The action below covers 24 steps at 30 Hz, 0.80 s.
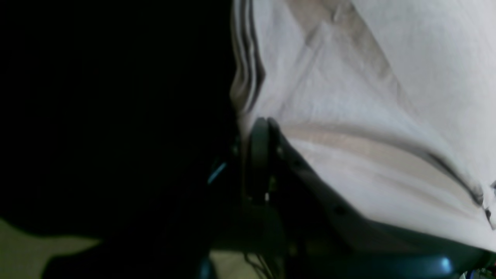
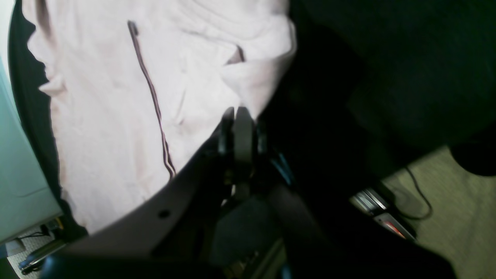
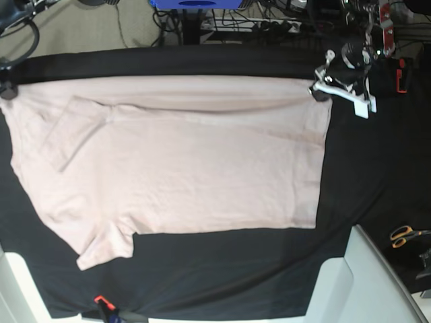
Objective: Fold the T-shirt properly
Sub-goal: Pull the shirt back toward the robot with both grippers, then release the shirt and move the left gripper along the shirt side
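Base view, near to far: black table cover (image 3: 222, 276) is bare along the 6 o'clock edge. Above it the T-shirt (image 3: 188, 175) is spread wide across the middle, one sleeve hanging toward 7 o'clock, the other sleeve folded in near 10 o'clock. The far long edge, at 12 o'clock, is pulled taut between two corners.

Left gripper (image 3: 322, 93) is seen at 2 o'clock, jaws together on the shirt's far corner; in the left wrist view (image 1: 263, 128) cloth is bunched right at the tips. Right gripper (image 2: 235, 112) is likewise closed on a fold of pink fabric; in the base view only its tip shows, at the 10 o'clock edge.

Step judged: both far corners pinched, far side already folded in. Next move would call for the whole shirt to be pulled farther toward 12 o'clock by both corners, then let go.

Orange-handled scissors (image 3: 404, 235) lie at 4 o'clock, well apart.
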Each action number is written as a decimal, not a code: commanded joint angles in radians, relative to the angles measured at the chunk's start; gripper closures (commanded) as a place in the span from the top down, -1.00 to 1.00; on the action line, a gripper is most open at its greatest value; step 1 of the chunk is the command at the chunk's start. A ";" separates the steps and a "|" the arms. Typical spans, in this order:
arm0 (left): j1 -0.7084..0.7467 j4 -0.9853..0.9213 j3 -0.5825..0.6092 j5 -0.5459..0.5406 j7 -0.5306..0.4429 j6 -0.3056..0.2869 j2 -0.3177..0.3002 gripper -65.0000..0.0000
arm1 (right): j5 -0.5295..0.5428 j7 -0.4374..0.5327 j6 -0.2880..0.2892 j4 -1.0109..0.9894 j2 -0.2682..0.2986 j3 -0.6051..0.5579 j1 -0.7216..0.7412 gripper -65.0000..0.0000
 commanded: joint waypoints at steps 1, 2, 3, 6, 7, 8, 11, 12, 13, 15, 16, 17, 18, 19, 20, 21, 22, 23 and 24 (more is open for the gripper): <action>0.012 0.013 -0.008 0.001 -0.013 0.003 -0.013 -1.00 | 0.015 0.017 0.008 0.022 0.025 0.005 -0.005 -0.98; 0.023 0.011 -0.008 0.001 -0.013 0.003 -0.013 -1.00 | 0.015 0.018 0.008 0.022 0.025 0.005 -0.011 -0.98; 0.032 0.010 -0.008 0.001 -0.013 0.003 -0.013 -1.00 | 0.015 0.018 0.008 0.022 0.025 0.005 -0.015 -0.98; 0.060 0.011 -0.008 0.001 -0.013 0.003 -0.013 -1.00 | 0.015 0.021 0.008 0.022 0.025 0.005 -0.028 -0.98; 0.069 0.011 -0.008 0.001 -0.014 0.003 -0.013 -1.00 | 0.015 0.018 0.008 0.022 0.025 0.005 -0.034 -0.98; 0.075 0.007 -0.008 0.003 -0.014 0.003 -0.013 -1.00 | 0.015 0.020 0.008 0.022 0.025 0.002 -0.038 -0.98; 0.080 -0.006 -0.036 0.003 -0.014 0.003 -0.008 -1.00 | 0.015 0.023 0.008 0.022 0.022 -0.001 -0.040 -0.98; 0.078 -0.012 -0.048 0.003 -0.014 0.003 -0.008 -1.00 | 0.015 0.023 0.008 0.022 0.011 -0.001 -0.040 -0.98; 0.077 -0.021 -0.057 0.003 -0.014 0.003 -0.008 -1.00 | 0.015 0.023 0.008 0.022 0.007 -0.003 -0.040 -0.98; 0.075 -0.026 -0.069 0.003 -0.014 0.003 -0.008 -1.00 | 0.015 0.024 0.008 0.022 0.005 -0.003 -0.038 -0.98; 0.075 -0.027 -0.071 0.003 -0.014 0.003 -0.010 -1.00 | 0.013 0.024 0.008 0.022 0.004 -0.003 -0.038 -0.98; 0.074 -0.029 -0.071 0.003 -0.014 0.003 -0.011 -1.00 | 0.013 0.024 0.008 0.022 0.004 -0.003 -0.038 -0.98; 0.074 -0.029 -0.071 0.003 -0.014 0.003 -0.011 -1.00 | 0.013 0.024 0.008 0.022 0.004 -0.003 -0.037 -0.98; 0.072 -0.029 -0.069 0.003 -0.014 0.003 -0.011 -1.00 | 0.013 0.024 0.008 0.022 0.004 -0.003 -0.037 -0.98; 0.072 -0.029 -0.068 0.003 -0.014 0.003 -0.011 -1.00 | 0.013 0.021 0.008 0.022 0.004 -0.001 -0.038 -0.98; 0.072 -0.029 -0.066 0.003 -0.014 0.003 -0.011 -1.00 | 0.013 0.020 0.008 0.022 -0.004 0.002 -0.038 -0.98; 0.071 -0.029 -0.065 0.003 -0.014 0.003 -0.011 -1.00 | 0.013 0.020 0.008 0.025 -0.012 0.003 -0.040 -0.98; 0.071 -0.029 -0.063 0.003 -0.014 0.003 -0.011 -1.00 | 0.013 0.020 0.008 0.028 -0.018 0.005 -0.045 -0.98; 0.071 -0.029 -0.063 0.003 -0.014 0.003 -0.011 -1.00 | 0.013 0.020 0.008 0.028 -0.019 0.005 -0.049 -0.98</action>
